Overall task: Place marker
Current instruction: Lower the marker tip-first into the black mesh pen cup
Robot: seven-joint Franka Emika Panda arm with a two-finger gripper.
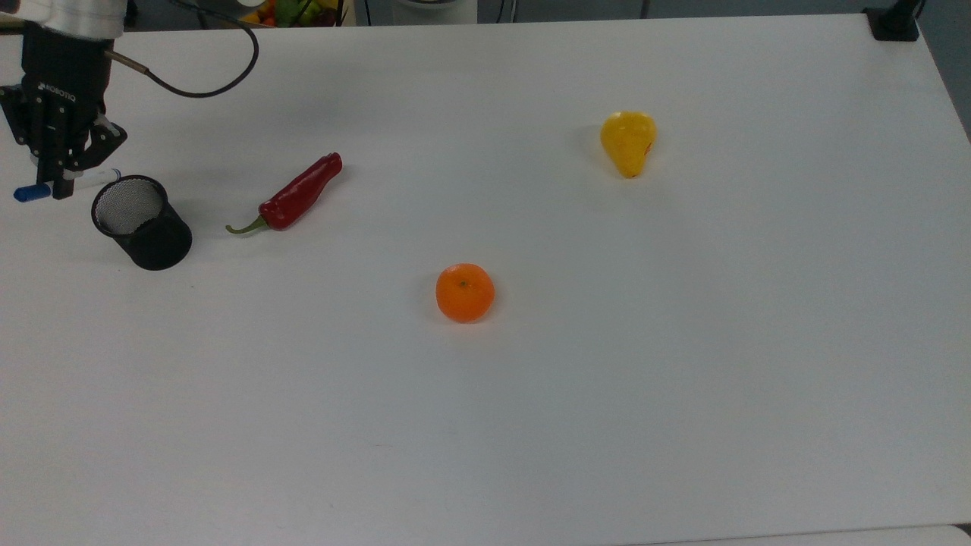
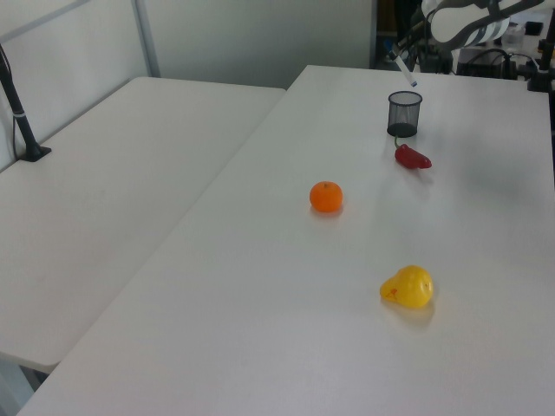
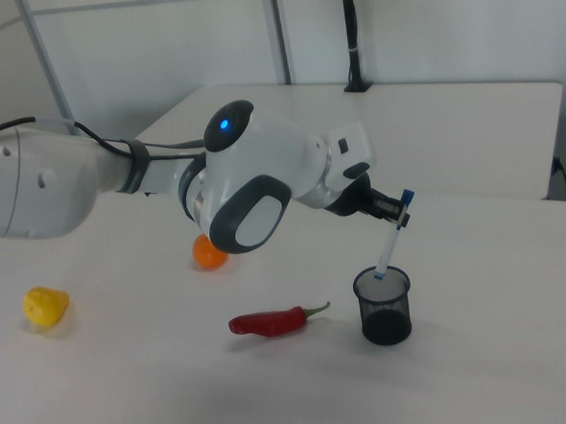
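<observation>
At the top view's far left, above the white table (image 1: 531, 417): one gripper (image 1: 54, 178), fingers pinched on the marker (image 1: 67, 184). Marker: white body, blue cap (image 1: 30, 193), held tilted, cap end uppermost in the right view; lower tip at the rim of the black mesh cup (image 1: 142, 221), whether inside cannot be told. Red chili (image 1: 292, 195): lying near the cup. Orange (image 1: 464, 293): mid-table. Yellow pear (image 1: 628, 142): well apart from the cup.
</observation>
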